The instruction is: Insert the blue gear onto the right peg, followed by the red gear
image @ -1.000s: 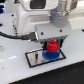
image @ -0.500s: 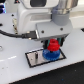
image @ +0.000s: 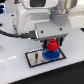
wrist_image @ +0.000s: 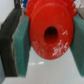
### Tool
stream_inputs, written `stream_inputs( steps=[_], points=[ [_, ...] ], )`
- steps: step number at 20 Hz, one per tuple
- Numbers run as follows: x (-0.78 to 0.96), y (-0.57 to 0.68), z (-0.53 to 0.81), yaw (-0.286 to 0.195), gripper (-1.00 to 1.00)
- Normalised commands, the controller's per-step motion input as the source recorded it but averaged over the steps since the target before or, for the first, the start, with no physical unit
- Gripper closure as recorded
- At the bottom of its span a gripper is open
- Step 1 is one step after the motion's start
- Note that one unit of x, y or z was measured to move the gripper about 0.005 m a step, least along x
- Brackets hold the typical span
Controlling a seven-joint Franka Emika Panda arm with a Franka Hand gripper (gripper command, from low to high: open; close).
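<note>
Worktop (image: 15, 70): pale, glossy white surface filling the lower part of the exterior view, with soft reflections and a dark shadow cast under the arm; room behind blurred, showing dark blue at about 11 o'clock and a lighter band along the upper edge, nothing further legible. Plate (image: 34, 58): grey rectangle with black rim, lying flat on the worktop near centre, one thin pin faintly visible toward its 9 o'clock end. Blue gear (image: 49, 55): wide toothed disc seated flat on the plate's 3 o'clock end; right peg's dark tip visible between the gears. Red gear (image: 52, 46): smaller, chunkier, directly above the blue gear, not touching it. End effector (image: 53, 44): white-and-grey arm descending from 12 o'clock, dark cable trailing toward 9 o'clock, fingers pinching the red gear from both sides. Wrist view: red gear (wrist_image: 50, 32) fills the frame, its dark centre hole clear, white scuff marks on its face, teal finger pads (wrist_image: 22, 45) pressed against its smooth hub on either side, white worktop (wrist_image: 50, 72) below.
</note>
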Motion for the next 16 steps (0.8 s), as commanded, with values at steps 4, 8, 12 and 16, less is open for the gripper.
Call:
stream_inputs(
  steps=[4, 8, 12, 16],
  points=[
    [0.18, -0.09, -0.13, 0.0, 1.0],
    [0.18, -0.07, 0.08, 0.0, 1.0],
    [0.19, -0.01, 0.05, 0.0, 1.0],
    [0.37, 0.0, 0.27, 0.0, 1.0]
  ],
)
